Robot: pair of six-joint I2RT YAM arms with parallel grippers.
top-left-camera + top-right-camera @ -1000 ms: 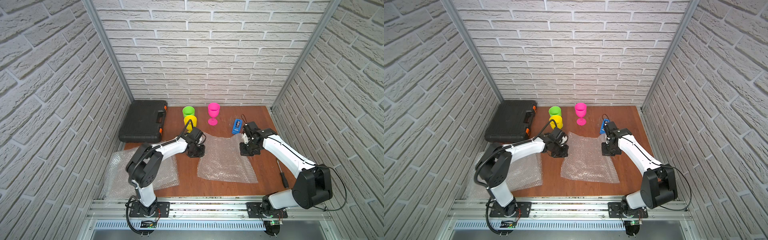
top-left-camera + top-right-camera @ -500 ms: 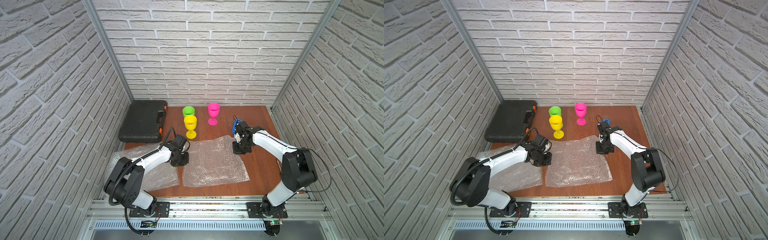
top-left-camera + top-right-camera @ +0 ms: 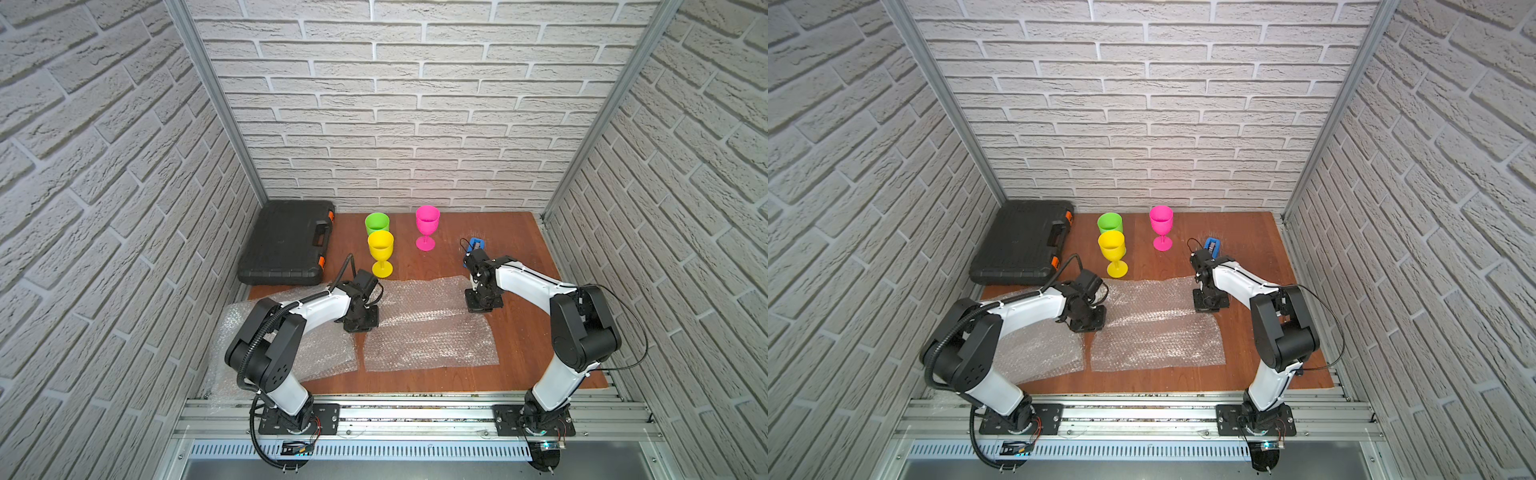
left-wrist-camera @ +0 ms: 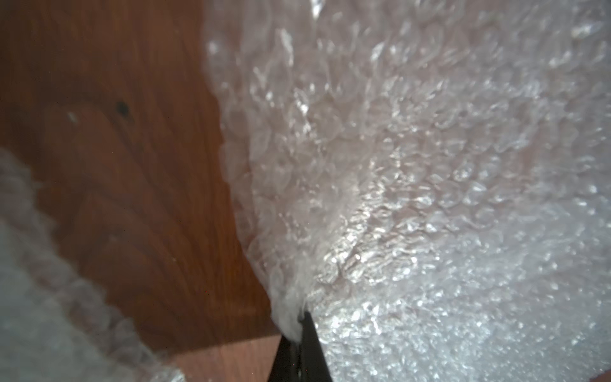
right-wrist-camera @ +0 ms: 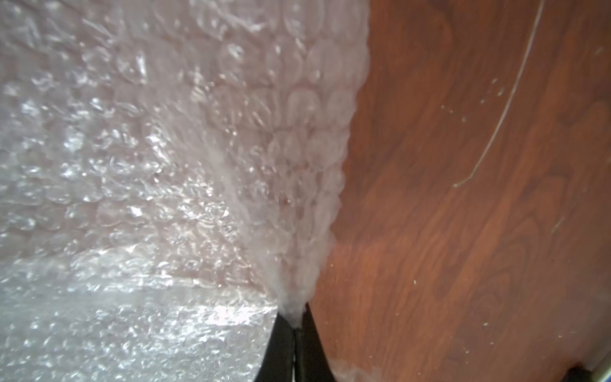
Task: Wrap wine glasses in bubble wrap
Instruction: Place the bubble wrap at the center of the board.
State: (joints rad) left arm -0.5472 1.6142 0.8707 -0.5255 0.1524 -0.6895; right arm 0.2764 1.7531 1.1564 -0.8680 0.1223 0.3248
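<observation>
Three wine glasses stand at the back of the table: green (image 3: 377,224), yellow (image 3: 380,249) in front of it, pink (image 3: 427,226) to their right. One bubble wrap sheet (image 3: 428,328) lies flat mid-table in both top views (image 3: 1154,332). My left gripper (image 3: 361,322) is shut on its left edge, my right gripper (image 3: 482,305) on its right edge. The left wrist view shows the left gripper (image 4: 299,319) pinching bunched bubble wrap (image 4: 413,198). The right gripper (image 5: 294,319) pinches the bubble wrap (image 5: 165,165) the same way in the right wrist view.
A second bubble wrap sheet (image 3: 320,353) lies at the front left, partly under the left arm. A black tool case (image 3: 286,249) fills the back left corner. A blue tape dispenser (image 3: 476,244) sits just behind the right gripper. Brick walls close in three sides.
Both grippers have dragged the middle sheet to the left and slightly toward the front. The left arm has drawn back from the yellow glass.
</observation>
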